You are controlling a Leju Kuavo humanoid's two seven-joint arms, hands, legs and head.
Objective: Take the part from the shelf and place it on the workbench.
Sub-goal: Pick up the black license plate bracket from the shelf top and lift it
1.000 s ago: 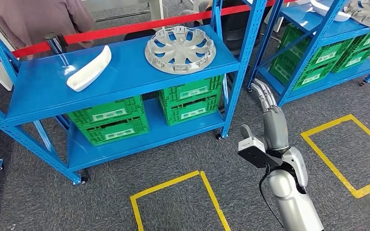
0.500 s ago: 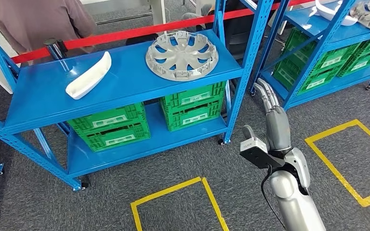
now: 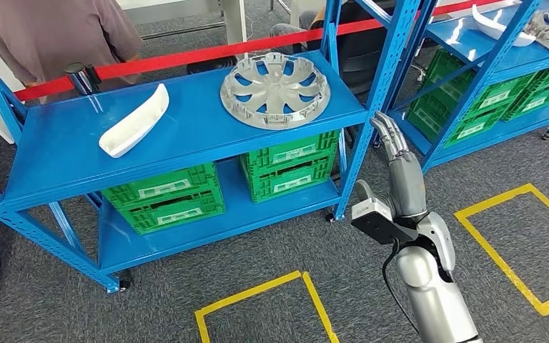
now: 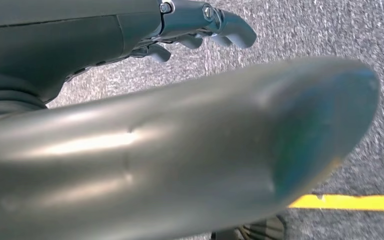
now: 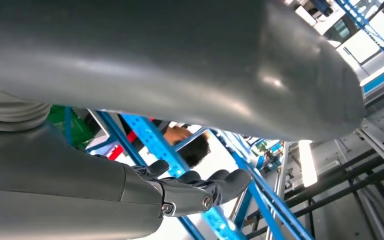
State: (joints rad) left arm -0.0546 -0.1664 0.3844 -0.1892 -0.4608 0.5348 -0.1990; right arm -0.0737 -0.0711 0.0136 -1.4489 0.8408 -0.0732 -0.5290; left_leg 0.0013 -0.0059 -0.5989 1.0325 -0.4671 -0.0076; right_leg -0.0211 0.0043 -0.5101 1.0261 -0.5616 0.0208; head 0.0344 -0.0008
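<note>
**Right robot hand raised beside the shelf, parts untouched**

While the head view is taken first, a blue shelf (image 3: 186,136) is seen across the upper half of the picture, on grey carpet. On its top board a silver wheel cover (image 3: 274,89) is laid flat toward the right end, and a white curved part (image 3: 134,120) is laid toward the left, well apart from the cover. Green crates (image 3: 221,182) are stacked on the lower board. The right robot hand (image 3: 398,161) is held up just beside the shelf's right front post, its fingers stretched out straight and close together, with nothing gripped and nothing touched. A second blue shelf (image 3: 472,78) with more green crates is seen at the upper right. A red barrier tape (image 3: 186,56) is stretched behind the first shelf, and a person in a brown top (image 3: 50,32) is seen behind it. Yellow floor markings (image 3: 257,300) are seen in front.

From the left wrist view, the left robot hand (image 4: 180,30) is seen over grey carpet beside a yellow line (image 4: 350,201), its fingers somewhat curled with nothing in them; whether it is open or closed cannot be told.

From the right wrist view, the fingers (image 5: 200,192) are seen extended and empty against blue shelf posts (image 5: 155,145).
</note>
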